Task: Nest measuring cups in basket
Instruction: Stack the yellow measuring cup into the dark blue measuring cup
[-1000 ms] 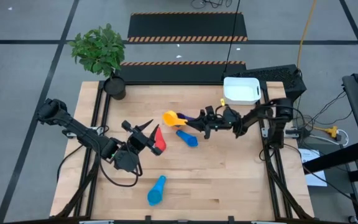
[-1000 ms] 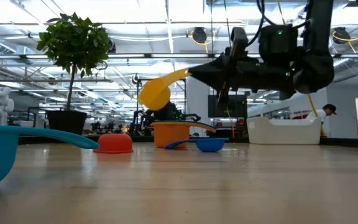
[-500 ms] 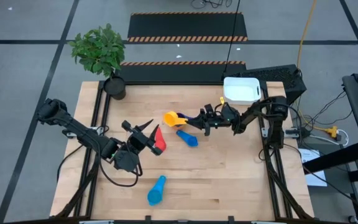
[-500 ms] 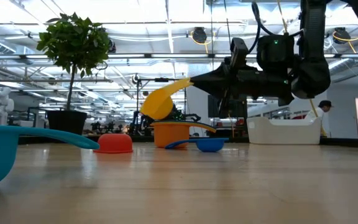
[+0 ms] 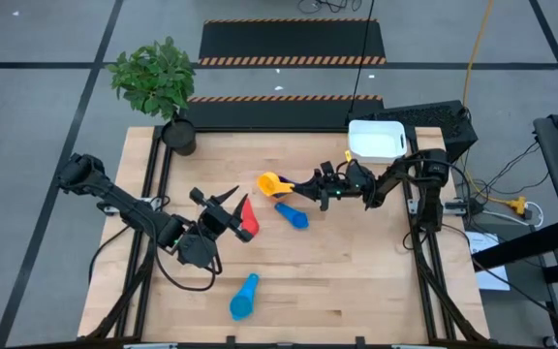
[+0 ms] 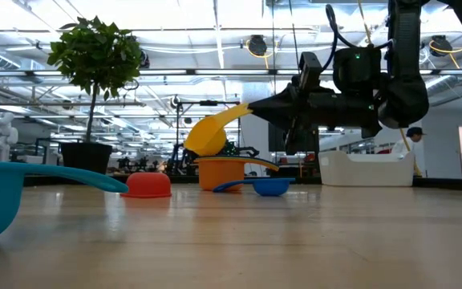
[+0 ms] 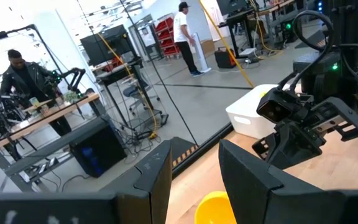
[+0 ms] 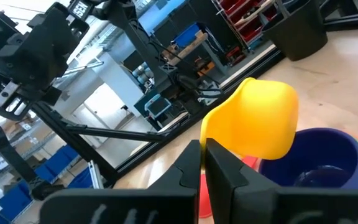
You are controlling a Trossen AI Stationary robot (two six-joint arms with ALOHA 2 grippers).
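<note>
Right hand (image 5: 308, 186) clamped on yellow cup (image 5: 271, 182) handle, held above orange cup (image 6: 219, 172) at worktop centre. Left hand (image 5: 231, 204) open by red cup (image 5: 247, 219). Basket (image 5: 376, 142) at 2 o'clock appears empty; nesting well under way.

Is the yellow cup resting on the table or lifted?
Lifted. In the low view the yellow cup hangs above the orange cup, held by its handle in the right gripper.

Overhead, table-level and two wrist views
</note>
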